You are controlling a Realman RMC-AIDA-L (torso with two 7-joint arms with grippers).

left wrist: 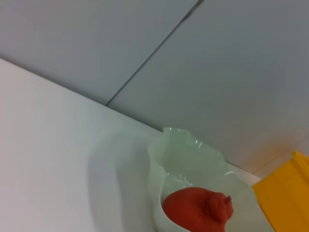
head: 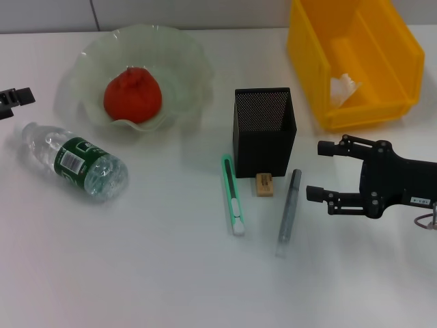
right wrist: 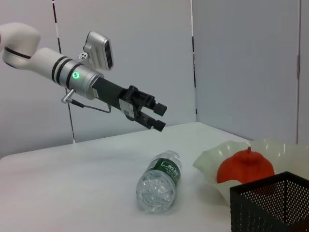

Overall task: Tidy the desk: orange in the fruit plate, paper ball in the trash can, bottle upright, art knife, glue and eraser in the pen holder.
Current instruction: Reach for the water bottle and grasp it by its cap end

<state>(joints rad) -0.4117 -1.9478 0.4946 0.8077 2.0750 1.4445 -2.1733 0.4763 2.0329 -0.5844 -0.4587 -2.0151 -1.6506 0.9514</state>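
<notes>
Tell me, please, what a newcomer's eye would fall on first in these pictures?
Probably the colours: the orange sitting in the fruit plate at the desk's far left, and the yellow trash can at far right with the paper ball inside. Next, the right gripper, open, hovers beside the glue, while the bottle lies on its side below the plate.

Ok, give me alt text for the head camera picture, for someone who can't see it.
On a white desk, the right tool hangs open beside a glue stick, eraser and knife lying before a black pen holder. An orange sits in the plate, a paper ball in the yellow bin, a bottle lies sideways, and the left tool shows at the edge.
</notes>
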